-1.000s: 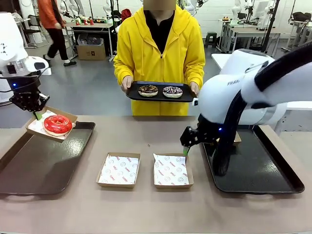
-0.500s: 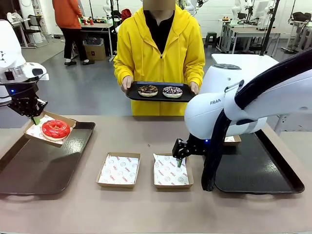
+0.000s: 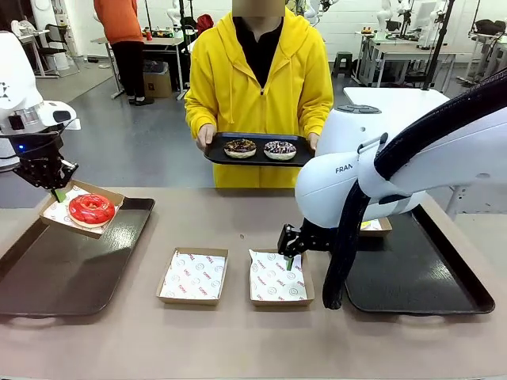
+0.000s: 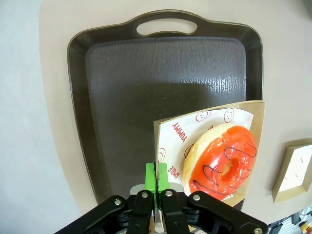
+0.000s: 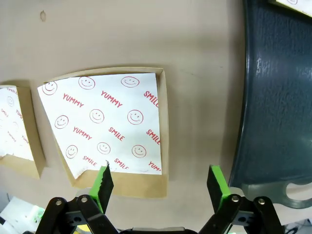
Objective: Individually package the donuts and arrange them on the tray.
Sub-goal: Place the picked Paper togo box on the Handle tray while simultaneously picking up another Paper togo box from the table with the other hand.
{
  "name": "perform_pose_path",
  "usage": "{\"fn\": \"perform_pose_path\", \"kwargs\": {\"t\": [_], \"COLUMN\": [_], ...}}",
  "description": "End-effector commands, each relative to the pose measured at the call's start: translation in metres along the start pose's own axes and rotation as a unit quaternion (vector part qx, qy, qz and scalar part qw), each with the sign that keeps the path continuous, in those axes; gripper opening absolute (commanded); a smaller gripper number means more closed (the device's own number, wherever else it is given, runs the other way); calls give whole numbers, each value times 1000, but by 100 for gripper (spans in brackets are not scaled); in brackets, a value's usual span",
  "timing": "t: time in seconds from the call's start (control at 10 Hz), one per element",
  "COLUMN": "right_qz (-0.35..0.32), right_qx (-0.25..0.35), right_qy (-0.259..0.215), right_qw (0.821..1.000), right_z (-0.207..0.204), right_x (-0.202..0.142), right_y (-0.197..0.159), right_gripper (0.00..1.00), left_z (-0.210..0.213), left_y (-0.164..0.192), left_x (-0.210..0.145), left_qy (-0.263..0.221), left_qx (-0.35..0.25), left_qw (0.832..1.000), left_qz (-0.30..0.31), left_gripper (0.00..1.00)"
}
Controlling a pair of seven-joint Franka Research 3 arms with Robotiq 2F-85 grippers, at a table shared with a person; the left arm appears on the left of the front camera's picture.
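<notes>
Packaging is split between the two arms. The left hand (image 4: 156, 183) is clenched on the thin wall of a cardboard box (image 4: 259, 131), pinching liner and card together, probably because that rim is the one part it can grip without touching the red-iced donut (image 4: 222, 158) lying inside. The box hangs tilted from that pinch over the 12 o'clock end of the left tray (image 3: 63, 277); whether any corner already rests on the tray I cannot tell. The right hand (image 5: 161, 181) is released, its jaws spread wide and low over the empty lined box (image 5: 163, 122) at the middle of the desk (image 3: 238, 340). One finger sits at the paper's edge and the other over bare desk toward 3 o'clock, so they straddle the box's corner wall, a pose that suits taking the same rim pinch. A second empty box (image 3: 195, 276) lies just beside it at 9 o'clock, both set within reach of the right tray (image 3: 420, 277). At 12 o'clock a person (image 3: 260, 79) holds a black serving tray (image 3: 260, 161) level above the desk's far edge, carrying the crumb-topped chocolate donut (image 3: 240, 147) and the sprinkled dark donut (image 3: 280, 149) side by side, apparently kept there as supply for the two waiting boxes.
</notes>
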State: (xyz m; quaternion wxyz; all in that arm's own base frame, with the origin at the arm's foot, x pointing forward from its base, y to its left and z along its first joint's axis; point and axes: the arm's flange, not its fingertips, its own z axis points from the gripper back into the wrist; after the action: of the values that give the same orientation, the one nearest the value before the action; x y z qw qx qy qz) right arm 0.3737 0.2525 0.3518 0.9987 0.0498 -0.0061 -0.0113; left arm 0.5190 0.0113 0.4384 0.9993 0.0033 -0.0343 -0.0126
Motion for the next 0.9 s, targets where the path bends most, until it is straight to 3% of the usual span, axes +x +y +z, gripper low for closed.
{"fn": "perform_pose_path", "kwargs": {"t": [0.0,0.8], "right_qz": [9,-3], "right_qx": [7,-21], "right_qy": [2,-17], "right_qw": [1000,1000], "right_z": [1,-34], "right_x": [-4,12], "right_y": [-4,3], "right_gripper": [100,100], "left_z": [3,-39], "left_y": [0,-13], "left_x": [1,41], "left_qy": [1,29], "left_qx": [0,-9], "left_qw": [1000,999], "left_qz": [0,41], "left_gripper": [1,1]}}
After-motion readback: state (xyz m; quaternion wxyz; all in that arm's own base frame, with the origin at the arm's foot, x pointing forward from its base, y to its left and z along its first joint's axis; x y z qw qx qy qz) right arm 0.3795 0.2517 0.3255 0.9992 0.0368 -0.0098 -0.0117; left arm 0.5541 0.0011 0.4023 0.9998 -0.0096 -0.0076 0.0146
